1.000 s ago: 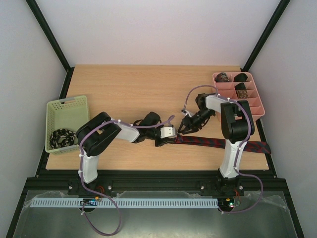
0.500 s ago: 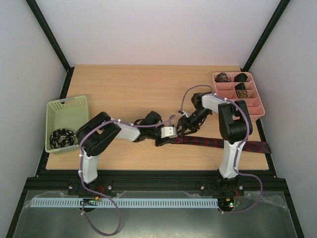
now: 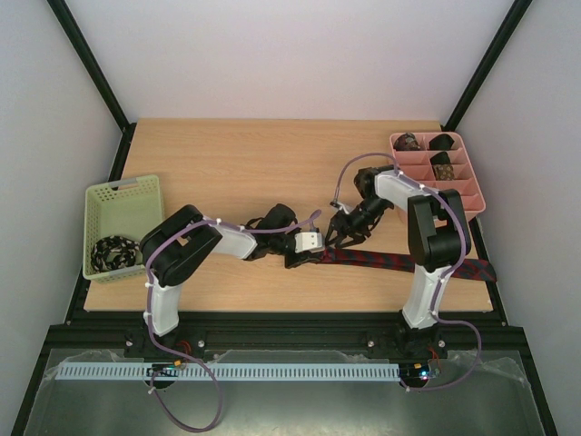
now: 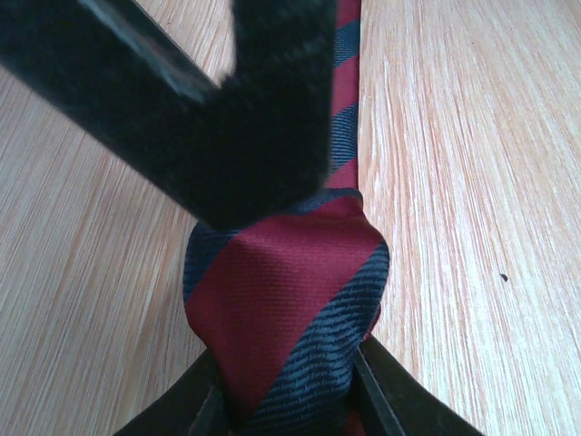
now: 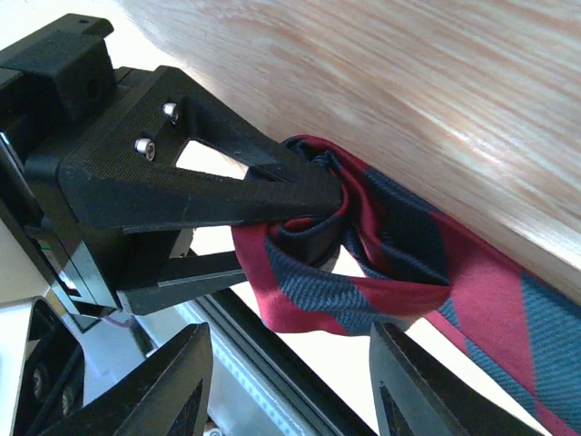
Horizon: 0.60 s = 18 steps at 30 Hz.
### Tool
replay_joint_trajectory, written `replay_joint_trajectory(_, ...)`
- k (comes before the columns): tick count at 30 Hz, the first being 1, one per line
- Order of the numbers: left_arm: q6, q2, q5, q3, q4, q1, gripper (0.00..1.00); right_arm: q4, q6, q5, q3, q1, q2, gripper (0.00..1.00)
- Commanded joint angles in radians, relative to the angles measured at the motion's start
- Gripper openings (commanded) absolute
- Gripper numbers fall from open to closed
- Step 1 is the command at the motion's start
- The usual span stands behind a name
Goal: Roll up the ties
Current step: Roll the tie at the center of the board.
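Right wrist | tie coil [image 5: 354, 263] pinched by left fingers [image 5: 227, 195] | right fingers [image 5: 172, 386] spread nearby

There were six ties: one red-striped tie [image 3: 381, 261] at centre right, one black-white coil [image 3: 113, 250] at left, four rolled ties [image 3: 442, 168] at upper right. One basket [image 3: 123, 188], one tray [image 3: 458, 189].

Pale wooden table [image 3: 272, 154]; plain white walls [image 3: 290, 54]; black corner posts [image 3: 88, 65]; soft even light.
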Motion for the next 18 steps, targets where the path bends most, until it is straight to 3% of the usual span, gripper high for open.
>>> replay_joint_trajectory(1,0.002,0.052,-0.115,-0.052,-0.176,-0.007,0.27,-0.065,-0.009,-0.063,-0.001,0.037,0.054,0.50)
replay_joint_trajectory(8,-0.001,0.049,-0.115,-0.056,-0.167,-0.007,0.31,0.023,0.032,-0.013,-0.009,0.052,0.125,0.44)
replay_joint_trajectory(15,-0.047,0.006,-0.078,-0.015,-0.163,0.011,0.44,0.048,0.020,0.010,-0.042,0.043,0.142,0.06)
replay_joint_trajectory(18,-0.079,-0.039,-0.044,0.006,-0.149,0.025,0.54,0.057,0.002,0.010,-0.065,0.034,0.142,0.01)
